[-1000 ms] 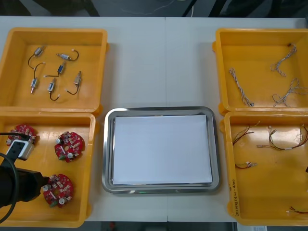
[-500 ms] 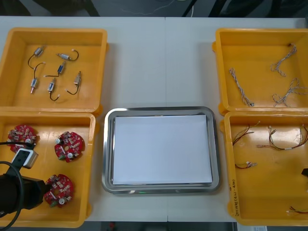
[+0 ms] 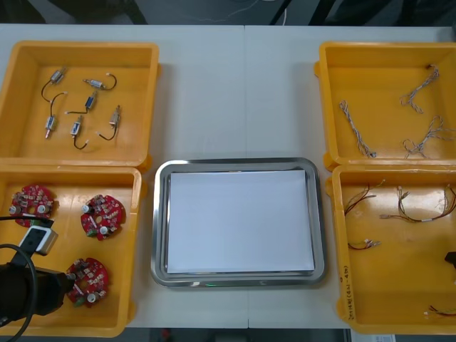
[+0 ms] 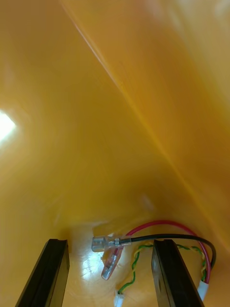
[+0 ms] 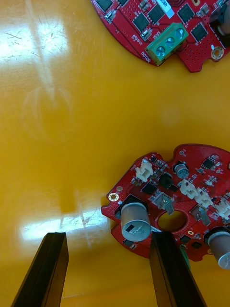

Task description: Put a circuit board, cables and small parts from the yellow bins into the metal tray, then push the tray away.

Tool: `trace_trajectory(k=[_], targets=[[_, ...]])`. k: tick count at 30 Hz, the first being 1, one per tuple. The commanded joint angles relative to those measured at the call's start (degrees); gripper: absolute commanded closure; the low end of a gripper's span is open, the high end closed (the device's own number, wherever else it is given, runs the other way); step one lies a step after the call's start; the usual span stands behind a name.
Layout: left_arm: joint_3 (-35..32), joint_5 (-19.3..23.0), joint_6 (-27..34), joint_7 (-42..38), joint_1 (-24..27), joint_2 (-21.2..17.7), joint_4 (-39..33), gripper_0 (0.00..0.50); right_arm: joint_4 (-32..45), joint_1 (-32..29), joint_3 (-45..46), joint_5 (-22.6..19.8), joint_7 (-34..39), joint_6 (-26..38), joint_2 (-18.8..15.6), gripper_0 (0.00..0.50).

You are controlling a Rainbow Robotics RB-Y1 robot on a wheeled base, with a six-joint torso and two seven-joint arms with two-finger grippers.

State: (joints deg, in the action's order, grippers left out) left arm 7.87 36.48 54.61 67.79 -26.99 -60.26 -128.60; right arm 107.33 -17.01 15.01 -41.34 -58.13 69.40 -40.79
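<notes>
The left pincer (image 5: pixel 108 237) hangs low in the near-left bin (image 3: pixel 135 246). Its black fingers are spread apart and clamp nothing. Between them lie bare bin floor and the edge of one board (image 5: pixel 177 201). This board is round and red, with a hole near its middle, black chips, white plugs and silver cans. One can sits just beside the pincer's right finger. A second board (image 5: pixel 163 29) lies farther out, apart from the first, and carries a green terminal block and rows of black chips. In the front view this bin holds three boards, each apart from the others, and the left arm reaches in from the bin's near-left corner.

The right pincer (image 4: pixel 110 242) is down in the near-right bin (image 3: pixel 340 249), fingers apart and gripping nothing. On the floor at its tips lie cables (image 4: pixel 158 240): one red, one black, and a twisted yellow-green pair. Their metal tips rest between the two fingers. In the front view more thin red and yellow cables are strewn across this bin.

The tray (image 3: pixel 160 214) sits on the tabletop (image 3: pixel 235 92) between the two near bins, with a shiny rim and a white inside. The far-left bin (image 3: pixel 153 85) holds small metal parts (image 3: pixel 78 107), each with a dark wire tail. The far-right bin (image 3: pixel 324 107) holds pale twisted cables (image 3: pixel 420 114).
</notes>
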Motion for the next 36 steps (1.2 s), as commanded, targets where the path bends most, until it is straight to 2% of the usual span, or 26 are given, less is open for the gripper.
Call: trace_trajectory(k=[1,13,15,16,17,20,21,23,24,25,26,36], targets=[[1.6,-0.5,-0.7,0.2,2.1,-2.3,0.4,0.0,0.2,-1.8,-1.0,-1.0,-0.2,-0.5,-0.9,0.0],[3.4,-1.4,-1.3,-0.8,3.6,-2.3,0.9,0.0,0.2,-2.1,-1.7,-1.5,-0.1,-0.6,-1.0,0.0],[3.4,-1.4,-1.3,-0.9,3.6,-2.3,0.9,0.0,0.2,-2.1,-1.7,-1.4,-0.1,-0.5,-0.9,0.145],[3.4,-1.4,-1.3,-0.9,3.6,-2.3,0.9,0.0,0.2,-2.1,-1.7,-1.4,-0.1,-0.5,-1.0,0.265],[3.5,-1.6,-1.3,-0.8,3.6,-2.3,0.9,0.013,0.1,-2.2,-1.7,-1.3,-0.1,-0.6,-1.0,0.34],[4.3,-2.6,-1.8,-1.2,3.7,-2.4,0.9,0.045,0.2,-2.2,-1.7,-1.3,-0.4,-0.5,-0.9,0.449],[4.3,-2.9,-1.9,-1.3,3.7,-2.4,0.9,0.088,0.2,-2.2,-1.7,-1.3,-0.4,-0.6,-0.9,0.485],[4.5,-3.3,-2.0,-1.5,3.7,-2.6,0.9,0.335,0.2,-2.2,-1.7,-1.5,-0.4,-0.7,-1.0,0.5],[4.5,-3.3,-2.0,-1.6,3.7,-2.6,0.9,0.442,0.2,-2.2,-1.7,-1.5,-0.5,-0.9,-1.0,0.5],[4.5,-3.3,-2.0,-1.7,3.7,-2.6,0.9,0.487,0.2,-2.2,-1.7,-1.5,-0.5,-1.0,-0.9,0.5],[4.6,-3.3,-2.0,-1.6,3.7,-2.7,0.9,0.5,0.2,-2.2,-1.7,-1.5,-0.5,-1.0,-1.0,0.5],[4.5,-3.3,-2.0,-2.3,4.0,-2.7,0.9,0.5,1.0,-1.2,-0.4,-2.1,-0.7,-0.9,-1.0,0.5]])
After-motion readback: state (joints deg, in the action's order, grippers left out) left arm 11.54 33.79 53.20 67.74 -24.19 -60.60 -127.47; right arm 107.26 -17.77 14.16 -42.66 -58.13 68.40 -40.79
